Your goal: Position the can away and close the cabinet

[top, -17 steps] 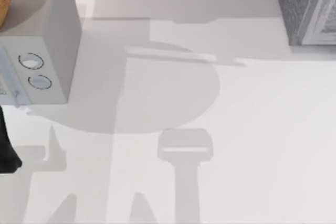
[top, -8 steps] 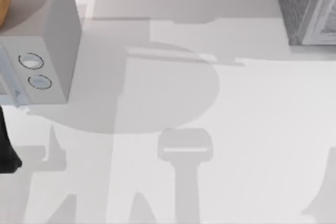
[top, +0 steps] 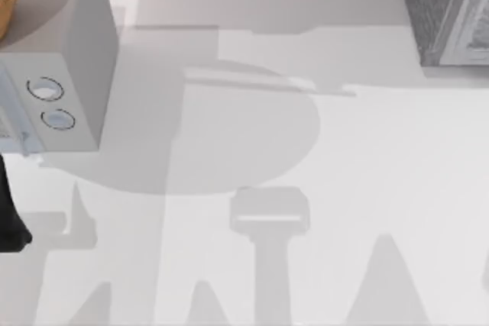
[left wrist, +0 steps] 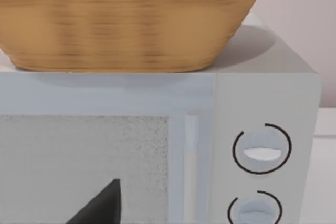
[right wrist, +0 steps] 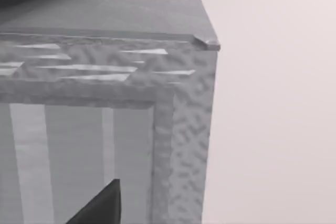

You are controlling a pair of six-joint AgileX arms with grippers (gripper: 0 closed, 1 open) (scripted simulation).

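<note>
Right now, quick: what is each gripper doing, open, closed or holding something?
Left gripper: cannot be told; it faces the pale grey box with two round dials.
Right gripper: cannot be told; it faces the dark grey speckled cabinet.

My white table (top: 359, 158) is carrying the dark grey speckled cabinet (top: 443, 5) at its far right corner. The pale grey box with two round dials (top: 65, 74) is standing at its left side.
</note>
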